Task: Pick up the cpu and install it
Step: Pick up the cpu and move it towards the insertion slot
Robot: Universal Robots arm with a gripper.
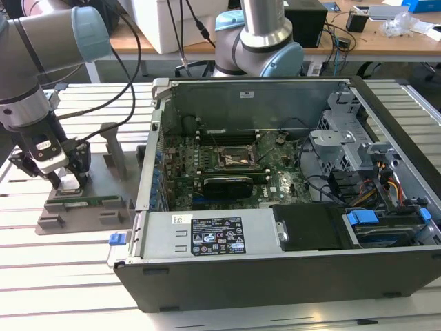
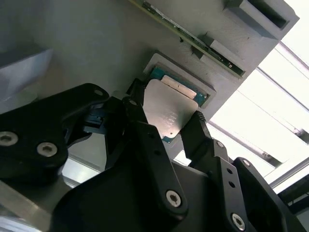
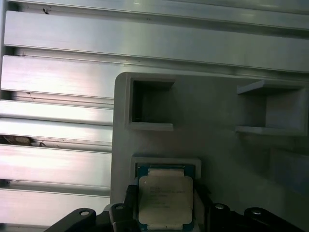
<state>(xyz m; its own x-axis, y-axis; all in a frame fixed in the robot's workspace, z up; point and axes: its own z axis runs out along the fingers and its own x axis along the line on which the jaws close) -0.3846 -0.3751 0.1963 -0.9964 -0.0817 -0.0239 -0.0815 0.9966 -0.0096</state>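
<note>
Second wrist view showed the gripper (image 2: pixel 166 112) narrowly open astride the cpu (image 2: pixel 172 99), seated in the tray (image 2: pixel 96 48); it probably needed a square, even squeeze.

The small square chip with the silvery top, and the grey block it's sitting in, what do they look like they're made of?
The small square silvery-topped chip: its top looks like metal, pale with a soft satin sheen, over a greenish circuit-board rim. The grey block: matte, uniform grey with crisp square pockets, so probably plastic, perhaps printed. Painted metal can't be ruled out.
</note>
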